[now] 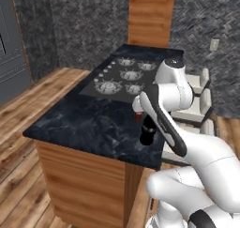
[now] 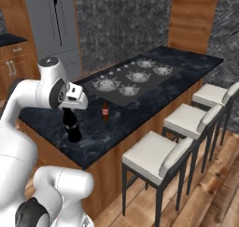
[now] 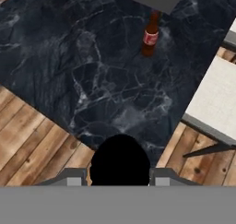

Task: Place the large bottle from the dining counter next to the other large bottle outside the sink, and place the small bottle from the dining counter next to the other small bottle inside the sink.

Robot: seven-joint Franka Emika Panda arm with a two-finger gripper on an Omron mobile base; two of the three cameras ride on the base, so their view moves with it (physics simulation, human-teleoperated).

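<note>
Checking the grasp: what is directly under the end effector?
A large dark bottle is held upright above the dark counter, between the end effector's fingers. Its base is hidden in the hand view.

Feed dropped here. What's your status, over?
Gripper shut on large black bottle over counter. Small brown bottle standing nearby on counter. Nothing blocking.
</note>
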